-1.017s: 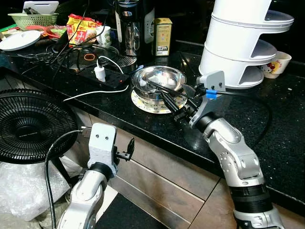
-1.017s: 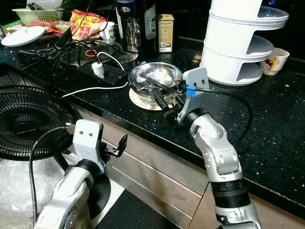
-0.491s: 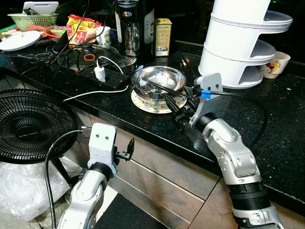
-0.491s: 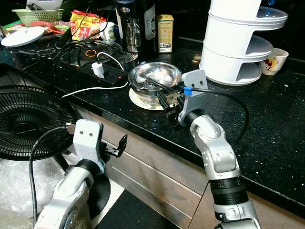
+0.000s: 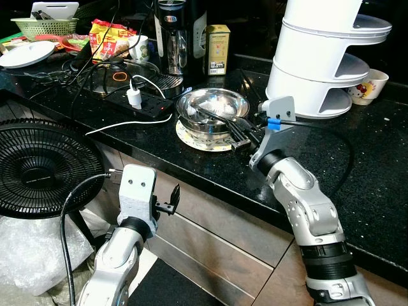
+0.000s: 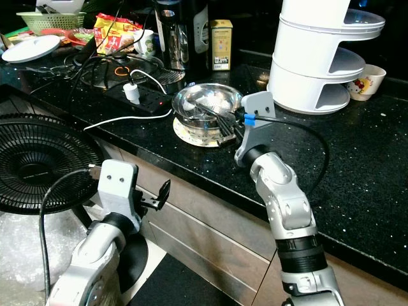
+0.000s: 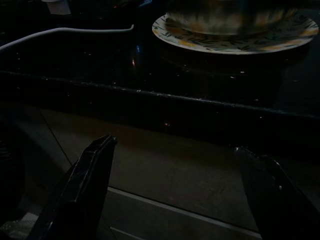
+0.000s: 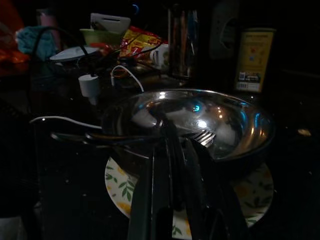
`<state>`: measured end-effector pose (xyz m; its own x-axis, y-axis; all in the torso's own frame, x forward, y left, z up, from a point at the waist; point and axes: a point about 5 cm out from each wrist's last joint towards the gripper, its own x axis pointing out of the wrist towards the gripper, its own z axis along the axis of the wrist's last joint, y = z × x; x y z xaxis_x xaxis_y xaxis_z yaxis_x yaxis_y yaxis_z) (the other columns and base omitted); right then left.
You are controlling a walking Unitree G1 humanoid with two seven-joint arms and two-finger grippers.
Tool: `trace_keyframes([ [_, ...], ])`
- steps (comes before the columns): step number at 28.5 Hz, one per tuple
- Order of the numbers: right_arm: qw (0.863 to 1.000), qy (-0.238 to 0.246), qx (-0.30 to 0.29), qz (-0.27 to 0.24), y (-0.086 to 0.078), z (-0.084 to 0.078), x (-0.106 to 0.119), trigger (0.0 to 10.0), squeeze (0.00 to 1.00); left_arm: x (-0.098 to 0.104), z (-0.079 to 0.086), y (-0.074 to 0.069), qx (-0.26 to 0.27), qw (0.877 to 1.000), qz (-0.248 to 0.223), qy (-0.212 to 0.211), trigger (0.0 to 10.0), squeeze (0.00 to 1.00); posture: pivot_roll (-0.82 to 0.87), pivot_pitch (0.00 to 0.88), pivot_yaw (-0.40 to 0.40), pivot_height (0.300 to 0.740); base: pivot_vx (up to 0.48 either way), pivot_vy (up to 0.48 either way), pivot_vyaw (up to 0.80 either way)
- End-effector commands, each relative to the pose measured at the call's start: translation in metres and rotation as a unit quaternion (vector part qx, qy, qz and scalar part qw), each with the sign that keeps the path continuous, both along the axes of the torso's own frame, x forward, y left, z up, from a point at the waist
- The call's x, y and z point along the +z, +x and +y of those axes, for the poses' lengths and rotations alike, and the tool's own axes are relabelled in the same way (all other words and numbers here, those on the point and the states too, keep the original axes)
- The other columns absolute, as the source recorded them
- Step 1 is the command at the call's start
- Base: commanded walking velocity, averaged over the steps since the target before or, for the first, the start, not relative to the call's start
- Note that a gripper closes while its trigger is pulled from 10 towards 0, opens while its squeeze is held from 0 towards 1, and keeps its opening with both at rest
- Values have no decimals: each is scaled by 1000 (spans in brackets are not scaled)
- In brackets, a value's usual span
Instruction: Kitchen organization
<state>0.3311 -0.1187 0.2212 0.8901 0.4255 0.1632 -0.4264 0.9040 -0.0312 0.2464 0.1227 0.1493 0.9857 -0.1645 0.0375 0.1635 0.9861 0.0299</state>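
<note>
A: Where's the steel bowl (image 5: 211, 108)?
B: On a patterned plate (image 5: 191, 136) near the black counter (image 5: 382, 166) front edge, approx 12 o'clock from the head cam. Fork (image 8: 204, 137) lies inside.
A: R gripper (image 5: 237, 132)?
B: At the bowl's 4 o'clock rim, fingers pressed nearly together; they grip a long dark utensil reaching into the bowl.
A: L gripper (image 5: 175, 197)?
B: Low, below the counter by the drawer front (image 5: 210, 236), fingers (image 7: 85, 175) spread, holding nothing. White tiered rack (image 5: 319, 57) at bowl's 2 o'clock, power strip (image 5: 137, 105) at 9.

No legible text or labels.
</note>
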Motion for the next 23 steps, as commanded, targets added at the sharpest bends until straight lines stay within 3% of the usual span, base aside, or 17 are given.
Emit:
trace_keyframes([
  [1,1000,3,1,-3,1,1,1,0,0,-3,0,-1,2,1000,6,3,10000,0,93,0,7,740,0,0,0],
  [7,1000,19,-1,-10,2,2,6,0,0,-3,0,-1,0,1000,7,4,10000,0,92,0,9,740,0,0,0],
  [13,991,132,-1,-13,7,-15,24,0,0,-2,0,0,2,1000,5,1,10000,0,92,0,5,740,0,0,0],
  [21,974,225,-6,-4,10,-42,28,0,0,-1,0,-1,2,1000,3,-2,10000,0,90,0,4,740,0,0,0],
  [22,972,236,0,-5,10,-44,29,2941,0,0,0,-1,-1,1000,1,-4,10000,0,89,0,4,740,0,0,0],
  [23,971,238,9,-1,9,-47,29,10000,0,3,-4,-1,-29,999,-5,-14,10000,0,87,0,5,740,0,0,0],
])
